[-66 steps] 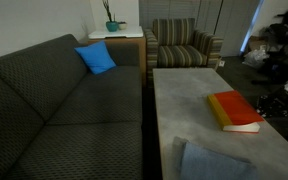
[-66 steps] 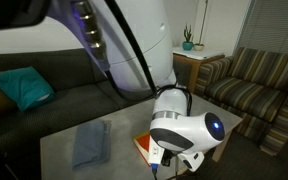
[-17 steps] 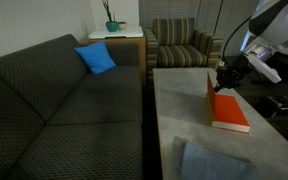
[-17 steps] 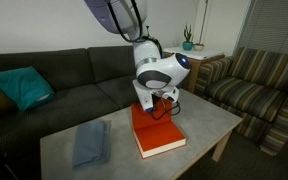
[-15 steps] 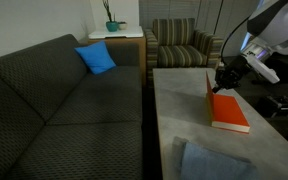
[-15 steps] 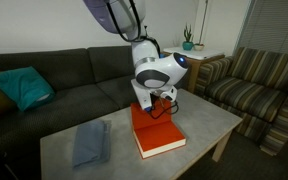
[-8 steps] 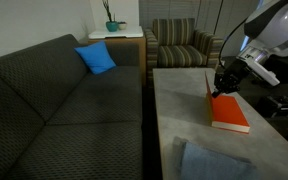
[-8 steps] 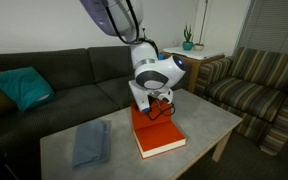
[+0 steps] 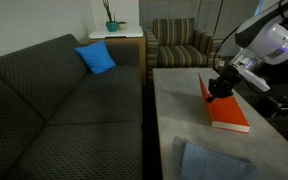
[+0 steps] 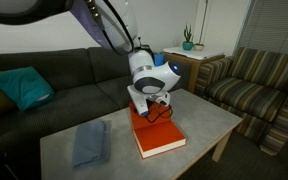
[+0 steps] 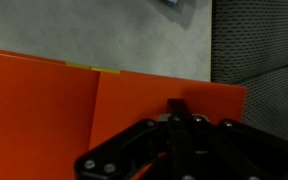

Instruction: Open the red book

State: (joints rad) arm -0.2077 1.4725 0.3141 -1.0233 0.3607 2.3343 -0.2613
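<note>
The red book [image 9: 230, 113] lies on the grey coffee table [image 9: 174, 120] with its orange-red cover [image 9: 204, 88] lifted up on edge. My gripper [image 9: 217, 92] is shut and pushing against the raised cover. In an exterior view the book [image 10: 160, 140] sits below the gripper [image 10: 148, 110], which hides part of the lifted cover there. In the wrist view the orange cover [image 11: 54, 110] fills the left and middle, with a thin yellow strip along its top edge. The gripper [image 11: 177, 108] comes in from the bottom with its fingers pressed together against the cover.
A grey-blue folded cloth [image 9: 214, 162] lies at the table's near end and also shows in the other exterior view [image 10: 90, 142]. A dark sofa [image 9: 54, 100] with a blue cushion [image 9: 96, 58] runs beside the table. A striped armchair [image 9: 184, 45] stands beyond.
The gripper has moved toward the sofa side pushing the cover ahead of it, so the cover now stands further open than half a second ago. The book's body has stayed in place.
</note>
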